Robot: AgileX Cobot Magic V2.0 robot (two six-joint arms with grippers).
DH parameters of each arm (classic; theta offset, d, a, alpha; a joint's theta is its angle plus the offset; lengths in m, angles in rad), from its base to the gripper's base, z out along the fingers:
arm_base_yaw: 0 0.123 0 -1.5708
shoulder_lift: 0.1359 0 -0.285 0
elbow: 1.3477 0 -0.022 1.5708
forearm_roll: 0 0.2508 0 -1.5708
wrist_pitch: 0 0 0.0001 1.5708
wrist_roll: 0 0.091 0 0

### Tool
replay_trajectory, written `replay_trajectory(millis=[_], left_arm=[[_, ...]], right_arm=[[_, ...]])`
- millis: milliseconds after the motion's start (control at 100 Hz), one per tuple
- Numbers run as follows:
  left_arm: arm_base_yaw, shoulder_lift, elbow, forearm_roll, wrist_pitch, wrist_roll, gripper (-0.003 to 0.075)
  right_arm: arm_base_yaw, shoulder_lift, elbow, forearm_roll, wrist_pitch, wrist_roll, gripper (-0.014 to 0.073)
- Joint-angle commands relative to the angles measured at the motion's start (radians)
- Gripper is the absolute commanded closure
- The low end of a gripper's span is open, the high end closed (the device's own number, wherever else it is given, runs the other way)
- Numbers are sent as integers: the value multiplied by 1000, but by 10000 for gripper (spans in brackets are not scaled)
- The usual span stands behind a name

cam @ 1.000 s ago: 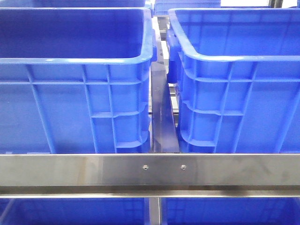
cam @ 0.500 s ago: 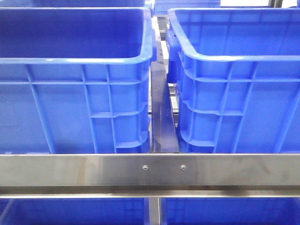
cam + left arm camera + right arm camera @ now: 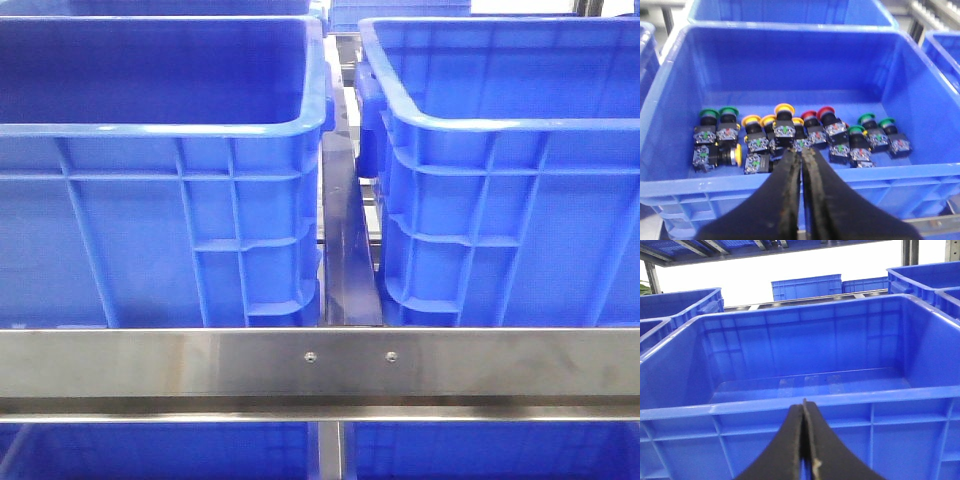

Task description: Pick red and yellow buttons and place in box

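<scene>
Lying in a row on the floor of a blue bin (image 3: 790, 60), red buttons (image 3: 824, 114) and yellow buttons (image 3: 784, 108) are flanked by green buttons (image 3: 708, 113). The left end effector (image 3: 801, 155) is pressed together above the bin's near wall. The right end effector (image 3: 803, 407), likewise pressed together, is held before an empty blue box (image 3: 805, 385).

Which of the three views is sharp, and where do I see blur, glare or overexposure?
Front view: sharp, with soft reflections on the steel rail. Left wrist view: the buttons are slightly soft, and the closed fingers near the lens are blurred. Right wrist view: the background above the blue box is blown out to white; its floor shows faint glare.
</scene>
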Motion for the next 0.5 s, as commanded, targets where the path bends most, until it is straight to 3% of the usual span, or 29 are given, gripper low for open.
replay_trajectory(millis=[0, 150, 490], left_arm=[[1, 97, -114, -14, -1, -7, 739], [1, 194, -191, -14, 8, -7, 739], [1, 268, -197, -14, 11, -7, 739]], right_arm=[[-5, -23, -20, -3, -80, -2, 709], [-5, -23, -20, -3, -80, -2, 709], [-5, -23, -20, -3, -80, -2, 709]])
